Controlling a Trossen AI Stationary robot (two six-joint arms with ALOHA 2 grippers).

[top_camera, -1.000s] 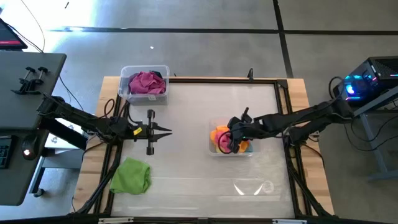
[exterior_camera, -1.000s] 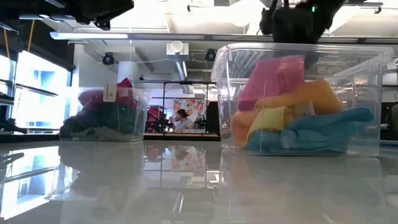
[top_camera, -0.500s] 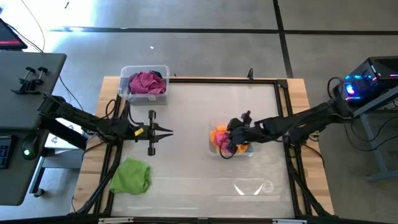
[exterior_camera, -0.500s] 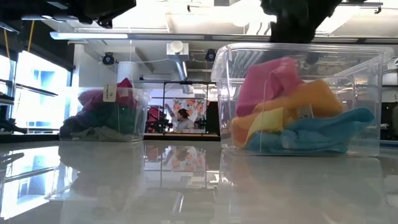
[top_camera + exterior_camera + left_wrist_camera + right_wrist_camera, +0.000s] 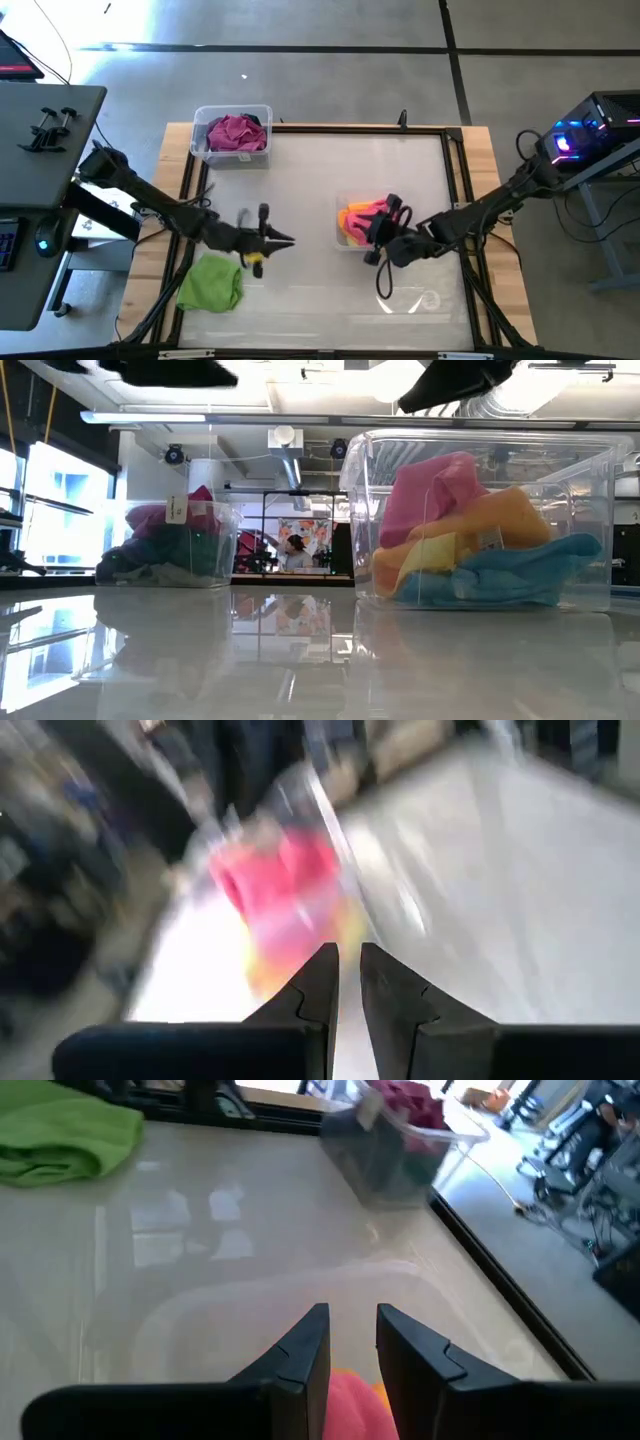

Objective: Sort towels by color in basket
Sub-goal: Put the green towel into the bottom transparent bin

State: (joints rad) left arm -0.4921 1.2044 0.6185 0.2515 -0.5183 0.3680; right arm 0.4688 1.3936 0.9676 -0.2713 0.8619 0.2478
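A clear bin [image 5: 340,233] right of the table's middle holds the pink towel [image 5: 365,212] [image 5: 430,490] on top of the orange [image 5: 500,515], yellow [image 5: 430,555] and light blue [image 5: 510,580] ones. My right gripper [image 5: 392,208] [image 5: 352,1335] hovers over this bin's near-right part, above the pink towel [image 5: 350,1405], fingers a little apart and empty. The lime green towel [image 5: 211,283] [image 5: 60,1135] lies bunched on the table near the near-left corner. My left gripper [image 5: 285,240] [image 5: 348,980] hangs just right of it, shut, holding nothing. A second bin [image 5: 197,150] holds the magenta towel [image 5: 235,132].
The second bin [image 5: 225,520] stands at the far-left corner with dark cloths under the magenta one. A raised black frame [image 5: 455,180] runs round the white table top. Bare table lies between the two bins and along the near edge. A person shows far off in the room.
My right gripper has risen out of the bin and drawn back toward the near edge. The pink towel still stands up high in the bin, on the orange one. My left gripper has moved toward the near edge and somewhat right, closer to the lime green towel.
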